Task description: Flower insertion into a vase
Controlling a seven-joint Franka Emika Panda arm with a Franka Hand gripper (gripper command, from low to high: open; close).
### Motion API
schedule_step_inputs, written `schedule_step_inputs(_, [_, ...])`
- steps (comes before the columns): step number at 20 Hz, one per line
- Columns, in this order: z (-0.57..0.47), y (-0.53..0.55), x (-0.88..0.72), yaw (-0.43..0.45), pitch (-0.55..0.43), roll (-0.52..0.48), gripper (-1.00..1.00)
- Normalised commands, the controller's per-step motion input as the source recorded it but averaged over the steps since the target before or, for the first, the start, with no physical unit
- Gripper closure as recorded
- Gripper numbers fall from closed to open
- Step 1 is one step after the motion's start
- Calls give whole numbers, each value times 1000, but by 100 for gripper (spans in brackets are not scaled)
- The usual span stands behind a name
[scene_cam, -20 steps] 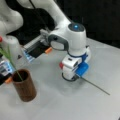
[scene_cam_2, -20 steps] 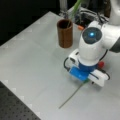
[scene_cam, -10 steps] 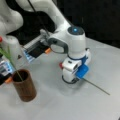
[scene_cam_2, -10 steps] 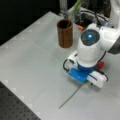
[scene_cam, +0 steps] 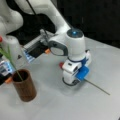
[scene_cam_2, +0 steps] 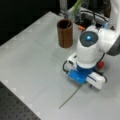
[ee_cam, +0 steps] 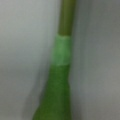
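The reddish-brown vase (scene_cam: 24,86) (scene_cam_2: 65,33) stands upright in both front views, with one green stem (scene_cam: 11,63) in it. A second flower lies flat on the table: its thin stem (scene_cam: 98,88) (scene_cam_2: 70,97) runs out from under my hand, and its red head (scene_cam: 61,65) (scene_cam_2: 100,65) shows on the far side. My gripper (scene_cam: 71,81) (scene_cam_2: 86,80) is down at table level right over this flower, the fingers hidden by the hand. The wrist view is filled by the green stem (ee_cam: 62,57) with a pale green wrap.
The table (scene_cam: 62,107) (scene_cam_2: 30,62) is pale grey, with a dark perforated strip (scene_cam_2: 15,107) at a front view's bottom left. Boxes and clutter (scene_cam: 28,53) sit behind the vase, next to the arm's white base (scene_cam: 12,47).
The hand has shifted only slightly above the lying flower. The stem on the table and the vase have stayed where they were.
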Motion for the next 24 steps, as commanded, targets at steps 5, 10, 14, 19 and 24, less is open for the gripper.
schedule_step_inputs(5, [-247, 107, -8, 32, -109, -279, 100])
schedule_step_inputs(10, [-284, 139, 4, 8, -123, -301, 100])
schedule_step_inputs(14, [-293, 149, 2, 32, -106, -252, 100])
schedule_step_inputs(19, [-277, 21, -6, 41, -71, -246, 100])
schedule_step_inputs(24, [-266, -18, -16, 50, -60, -237, 100])
